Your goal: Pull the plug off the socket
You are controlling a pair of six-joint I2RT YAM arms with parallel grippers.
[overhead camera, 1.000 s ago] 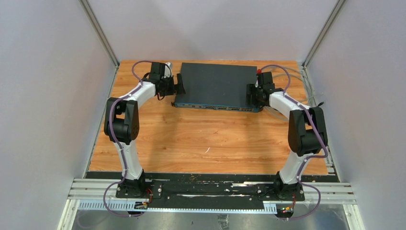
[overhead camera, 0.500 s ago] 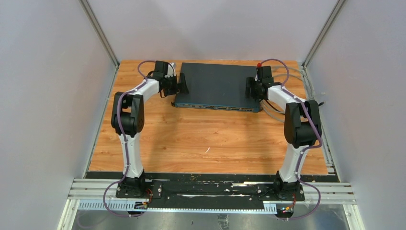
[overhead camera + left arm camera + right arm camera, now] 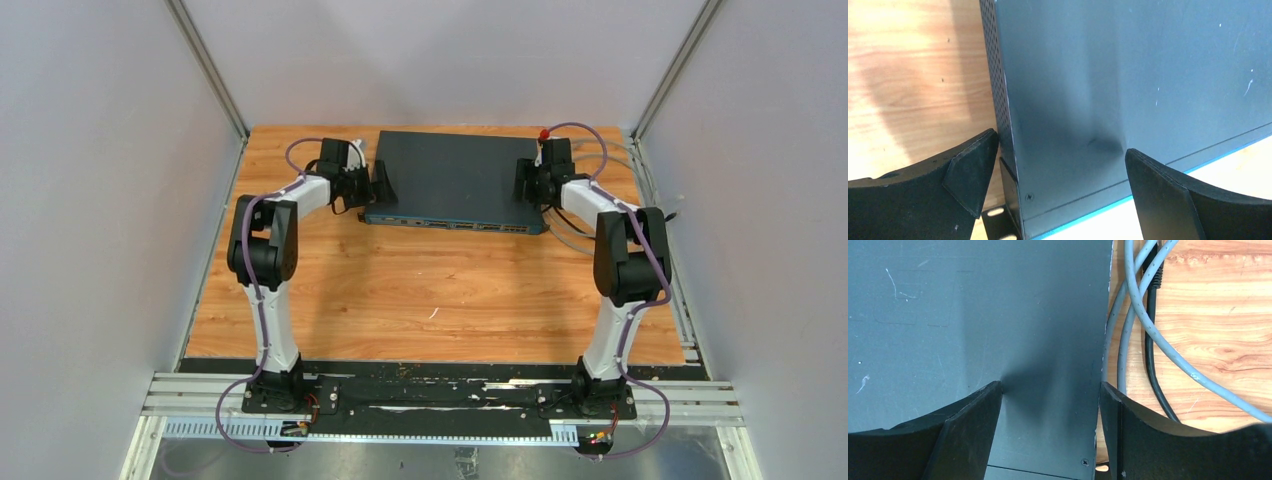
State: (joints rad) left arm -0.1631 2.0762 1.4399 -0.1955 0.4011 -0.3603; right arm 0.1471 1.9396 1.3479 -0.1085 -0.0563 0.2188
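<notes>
Left pincer (image 3: 1060, 145) and right pincer (image 3: 1050, 385), both wide open, moved in astride ends of the switch box (image 3: 450, 175) in last sec, prob. to steady it; plug not visible, grey cables (image 3: 1128, 340) by box's right edge.

Table (image 3: 420, 290): wood-grain top, light orange-brown, grain running left to right.

Lying on it:
- One flat, dark grey-blue box (image 3: 455, 175), rectangular, at the far middle of the table with its long side across. The near face carries a row of small ports. The left side wall is perforated and the top has fine pale scratches.
- Two grey cables (image 3: 1128, 340) and one black cable (image 3: 1149, 330) lie on the wood just beside the box's right edge, and the grey ones cross each other. A grey loop curls past the box's near right corner.
- A small white fleck (image 3: 433, 313) sits on bare wood near the table's middle, well apart from the box.
</notes>
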